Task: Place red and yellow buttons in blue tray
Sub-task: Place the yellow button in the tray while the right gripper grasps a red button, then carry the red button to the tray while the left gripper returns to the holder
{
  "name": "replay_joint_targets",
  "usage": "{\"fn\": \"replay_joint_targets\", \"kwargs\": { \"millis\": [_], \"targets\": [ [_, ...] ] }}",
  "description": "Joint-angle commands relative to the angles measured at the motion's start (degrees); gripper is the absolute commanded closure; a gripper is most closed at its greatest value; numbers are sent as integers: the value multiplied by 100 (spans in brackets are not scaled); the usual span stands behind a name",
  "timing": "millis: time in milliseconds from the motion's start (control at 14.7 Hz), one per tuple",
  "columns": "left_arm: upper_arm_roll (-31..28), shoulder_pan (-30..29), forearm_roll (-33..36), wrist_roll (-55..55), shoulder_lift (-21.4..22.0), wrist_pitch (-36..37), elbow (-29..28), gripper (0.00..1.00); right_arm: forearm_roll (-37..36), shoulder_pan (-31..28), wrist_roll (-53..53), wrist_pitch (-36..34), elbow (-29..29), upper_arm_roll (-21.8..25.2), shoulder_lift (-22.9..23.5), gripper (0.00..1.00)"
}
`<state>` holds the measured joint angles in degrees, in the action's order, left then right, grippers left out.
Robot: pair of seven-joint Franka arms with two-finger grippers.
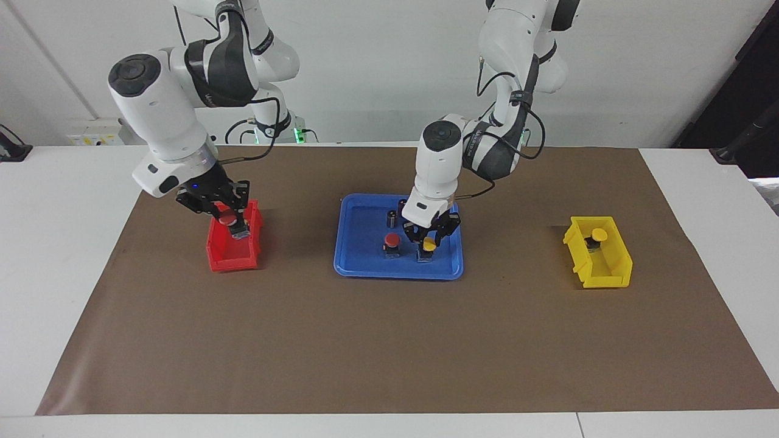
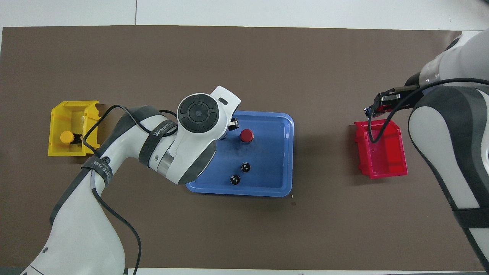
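Setting a yellow button (image 1: 429, 246) down in the blue tray (image 1: 356, 255) beside the red button (image 1: 392, 241), my left gripper (image 1: 428, 245) straddles it, grip uncertain. My right gripper (image 1: 230, 220) clamps another red button (image 1: 227, 218) over the red bin (image 1: 234, 254).

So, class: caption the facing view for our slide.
Left gripper sets a yellow button in the blue tray; right gripper lifts a red one.

Robotics lab: two white robot arms (image 1: 182, 115) bolted at a white table (image 1: 67, 243) under a brown mat (image 1: 389, 340), bare white wall (image 1: 377, 61) above the table.
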<state>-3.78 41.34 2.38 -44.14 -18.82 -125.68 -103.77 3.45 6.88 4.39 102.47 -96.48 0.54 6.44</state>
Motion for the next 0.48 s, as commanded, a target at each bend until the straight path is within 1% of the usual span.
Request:
{"fn": "replay_joint_targets", "kwargs": {
  "millis": [0, 136, 205, 273, 409],
  "targets": [
    [-79, 23, -88, 107, 280, 533, 163, 0, 147, 243, 579, -96, 323, -1, 208, 75],
    [-157, -30, -281, 98, 519, 1175, 497, 0, 296, 435, 835, 35, 305, -1, 305, 75],
    [-158, -178, -378, 90, 676, 1317, 576, 0, 340, 489, 975, 158, 288, -1, 314, 75],
    [-158, -423, -387, 55, 826, 1327, 595, 0, 341, 507, 1159, 246, 270, -1, 314, 75],
    [-175, -845, -361, 107, 1142, 1344, 604, 0, 332, 874, 1432, 466, 218, -1, 340, 75]
  ]
}}
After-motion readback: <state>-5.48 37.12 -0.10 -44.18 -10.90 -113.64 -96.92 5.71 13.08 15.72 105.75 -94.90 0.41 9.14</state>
